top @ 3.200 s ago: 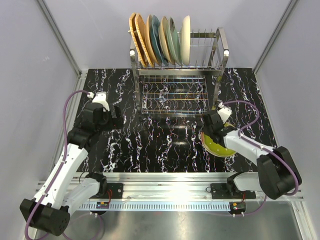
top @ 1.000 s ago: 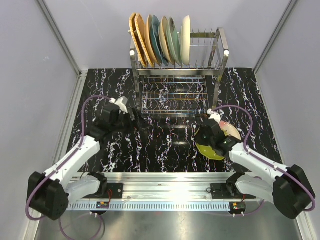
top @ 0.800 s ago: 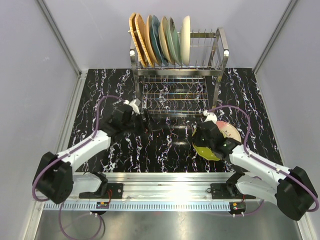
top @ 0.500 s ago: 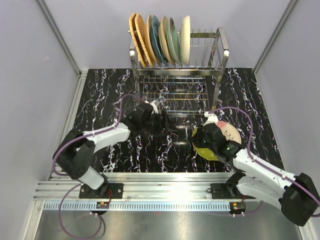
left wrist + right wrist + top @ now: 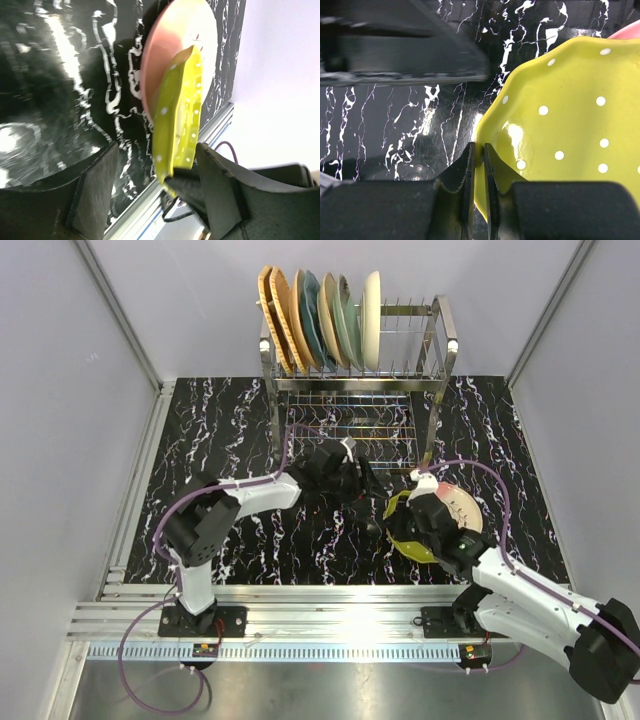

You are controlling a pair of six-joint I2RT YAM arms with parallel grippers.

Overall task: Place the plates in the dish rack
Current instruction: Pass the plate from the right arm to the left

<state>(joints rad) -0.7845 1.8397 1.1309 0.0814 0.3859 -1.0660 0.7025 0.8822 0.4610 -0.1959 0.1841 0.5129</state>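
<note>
The right gripper (image 5: 479,150) is clamped on the yellow-green dotted plate (image 5: 560,130) rim; the left gripper (image 5: 157,150) fingers stand apart, facing its edge.

Black marble-look tabletop with white veins (image 5: 220,430), glossy, light glare on it in both wrist views (image 5: 60,75) (image 5: 395,125). Pale grey enclosure walls (image 5: 60,390) on left, back and right. Slanted aluminium corner posts, left (image 5: 115,310) and right (image 5: 555,310). Ribbed aluminium rail (image 5: 330,605) along near table edge, slotted strip (image 5: 330,652) just below it, brushed metal sheet (image 5: 330,690) at bottom.
</note>
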